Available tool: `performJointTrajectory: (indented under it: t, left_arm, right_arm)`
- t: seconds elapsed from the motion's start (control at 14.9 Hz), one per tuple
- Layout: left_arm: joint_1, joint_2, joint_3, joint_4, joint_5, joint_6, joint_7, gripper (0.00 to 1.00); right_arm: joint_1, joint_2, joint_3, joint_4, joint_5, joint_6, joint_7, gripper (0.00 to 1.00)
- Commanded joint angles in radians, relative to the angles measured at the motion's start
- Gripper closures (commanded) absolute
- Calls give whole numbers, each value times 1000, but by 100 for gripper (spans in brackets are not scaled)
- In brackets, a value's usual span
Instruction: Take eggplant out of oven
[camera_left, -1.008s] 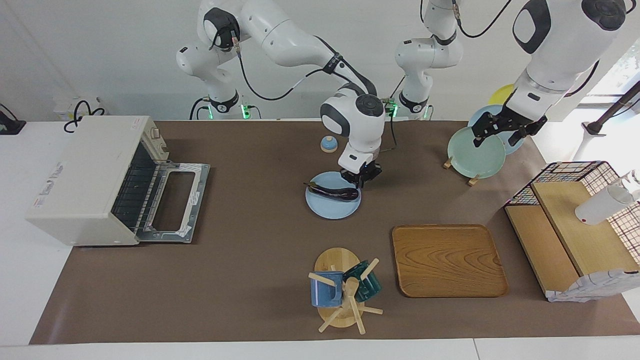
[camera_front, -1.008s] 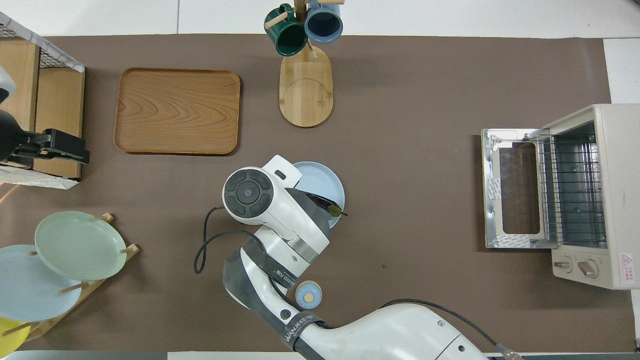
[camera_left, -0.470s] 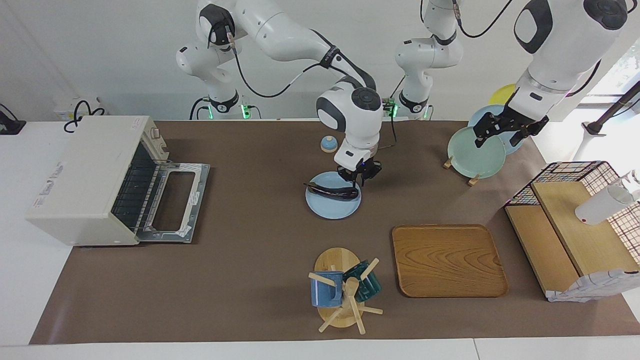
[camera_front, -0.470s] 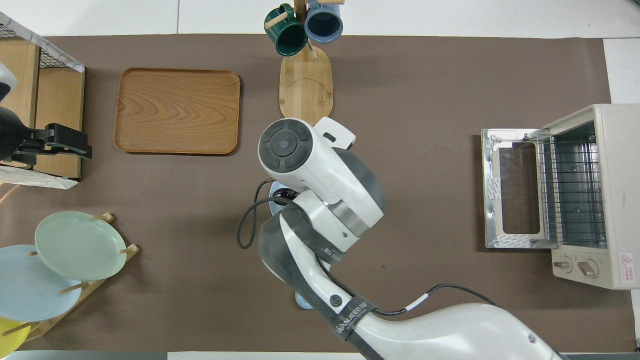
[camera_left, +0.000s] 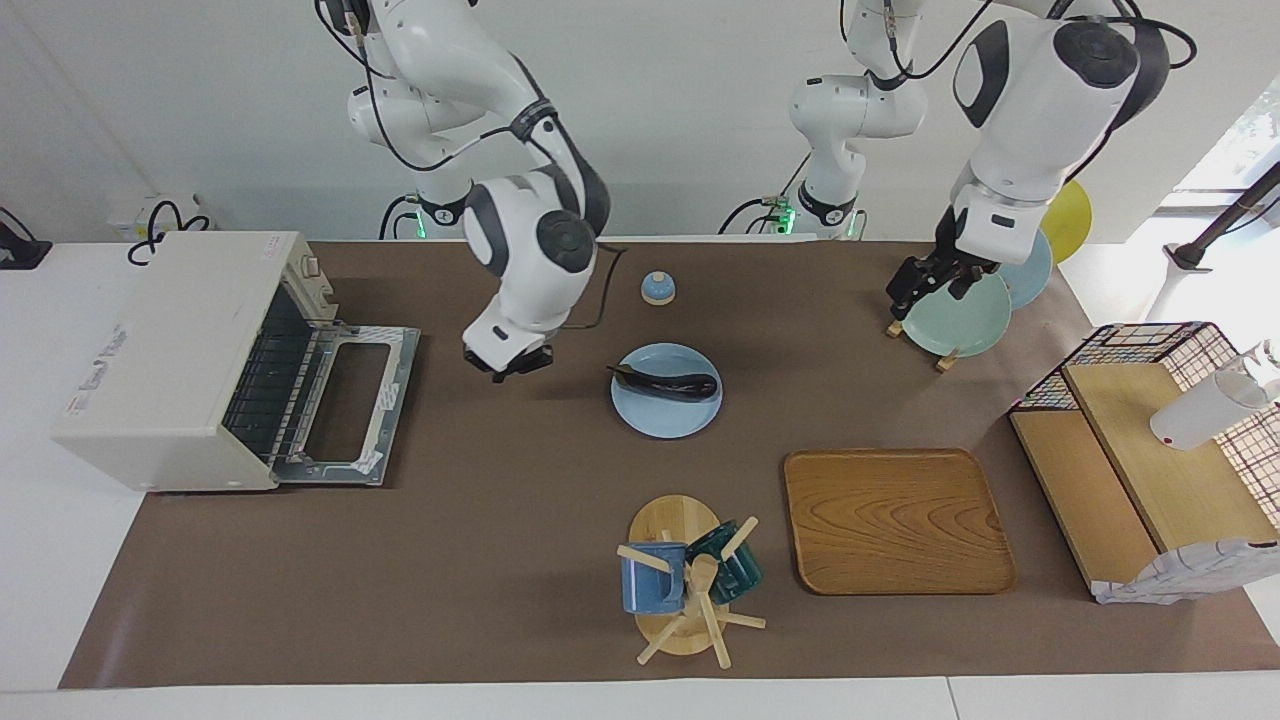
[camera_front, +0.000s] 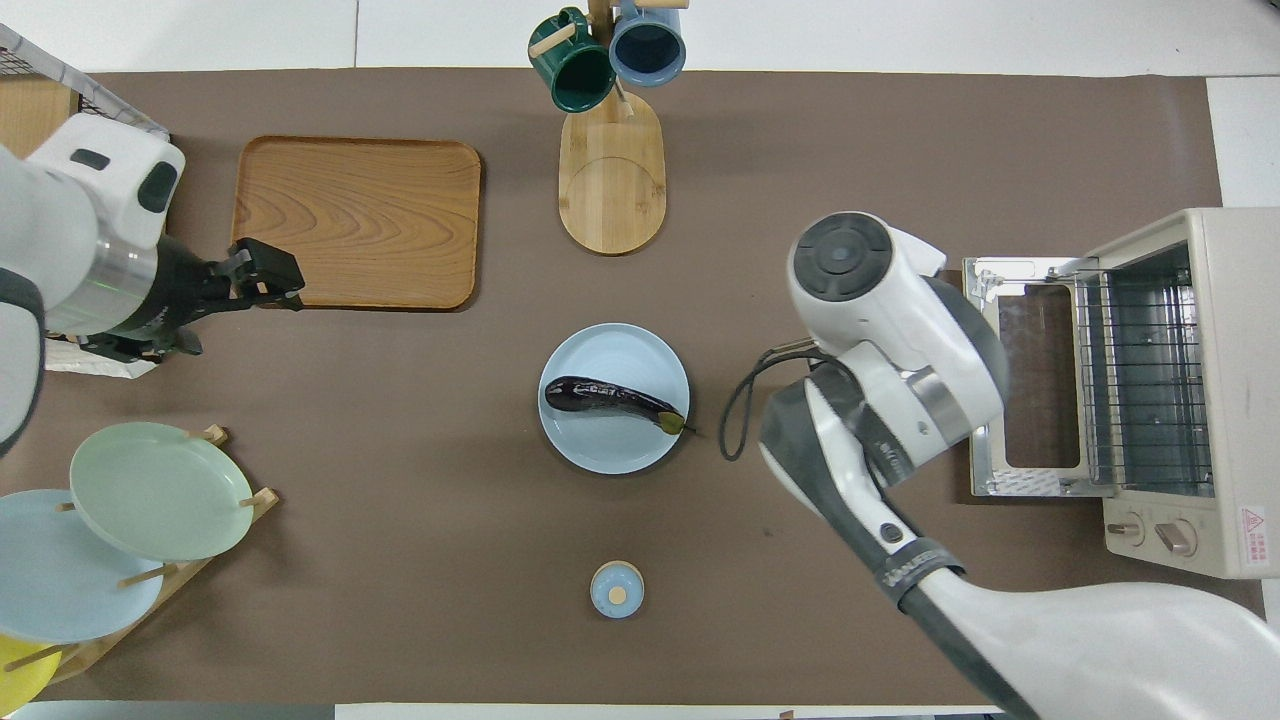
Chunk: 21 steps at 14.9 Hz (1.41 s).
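The eggplant (camera_left: 668, 382) (camera_front: 605, 397) lies loose across a light blue plate (camera_left: 660, 418) (camera_front: 615, 350) at the middle of the table. The oven (camera_left: 170, 340) (camera_front: 1230, 330) stands at the right arm's end, its drop-down door (camera_left: 350, 400) (camera_front: 1030, 380) lying open and its wire shelf bare. My right gripper (camera_left: 508, 362) hangs shut and holding nothing over the mat between the oven door and the plate. In the overhead view its own wrist hides it. My left gripper (camera_left: 925, 285) (camera_front: 265, 280) is open and holds nothing, raised over the mat between the plate rack and the wooden tray.
A wooden tray (camera_left: 895, 520) and a mug tree (camera_left: 685, 580) lie farther from the robots than the plate. A small blue knob (camera_left: 657, 288) sits nearer. The plate rack with a green plate (camera_left: 955, 315) and a wire-mesh shelf rack (camera_left: 1150, 450) stand at the left arm's end.
My right gripper shut, rose from the plate and swung toward the oven, leaving the eggplant on the plate. The left arm shifted slightly toward the table's middle.
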Motion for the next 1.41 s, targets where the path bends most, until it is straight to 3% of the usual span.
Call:
performJointTrajectory:
  t: [0.0, 0.13, 0.54, 0.87, 1.01, 1.21, 1.34]
  left_arm:
    - [-69, -25, 12, -66, 2, 62, -236, 0]
    - [-115, -13, 12, -94, 2, 126, -451, 0]
    - [-236, 123, 12, -118, -14, 324, -1025, 0]
    - [-334, 238, 12, -124, -14, 496, -1269, 0]
    - [-369, 288, 13, -127, -14, 540, -1347, 0]
    - [-440, 367, 16, -127, -9, 572, -1449, 0]
    - [-452, 372, 16, -134, -8, 588, -1496, 0]
  right_arm:
    - [-121, -67, 16, -166, -17, 132, -97, 100]
    - [-167, -67, 14, -212, -20, 229, -151, 100]
    - [-194, -54, 14, -244, -74, 268, -164, 100]
    - [-195, -53, 13, -226, -149, 240, -167, 100]
    - [-194, -53, 14, -180, -180, 178, -176, 100]
    - [-208, -59, 14, -35, -172, 15, -329, 100]
    - [-266, -86, 16, 9, -157, -46, -406, 100]
